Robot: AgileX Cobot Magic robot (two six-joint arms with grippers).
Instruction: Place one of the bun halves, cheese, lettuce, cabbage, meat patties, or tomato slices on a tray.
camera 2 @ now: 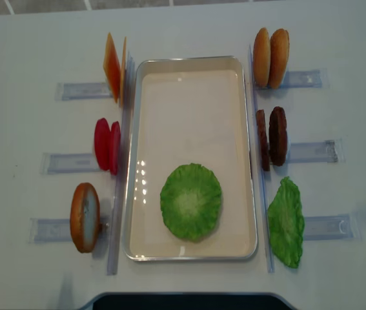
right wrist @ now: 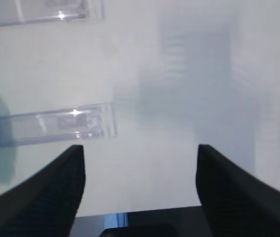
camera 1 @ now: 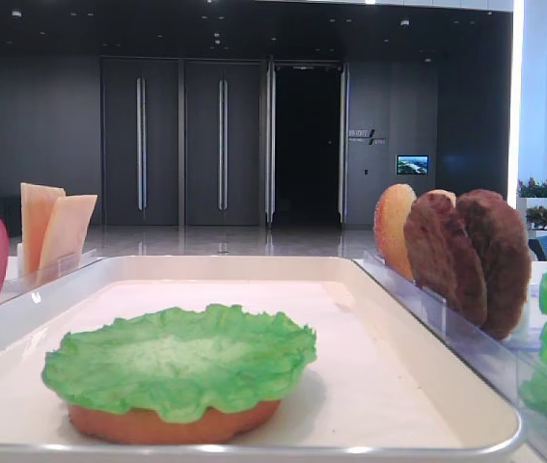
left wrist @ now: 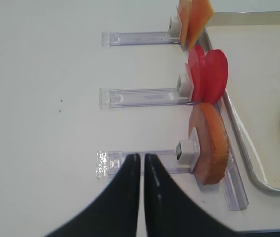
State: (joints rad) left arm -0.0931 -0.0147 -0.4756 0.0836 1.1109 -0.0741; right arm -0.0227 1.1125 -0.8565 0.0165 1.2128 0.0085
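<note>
So far, you have a bun half lying flat in the tray, and a lettuce leaf sits on top of it. That looks like two layers done. What you add next is your pick.

The rest waits in clear racks on both sides of the tray. On the left stand the cheese, the tomato slices and one more bun half. On the right stand two bun halves, the meat patties and a second lettuce leaf.

Your left claw is pinched together and holds nothing. It hangs over the worktop near the left bun's rack. Your right claw is spread wide apart and holds nothing.

The worktop is plain white. Behind it is a big dark hall with tall grey doors.
</note>
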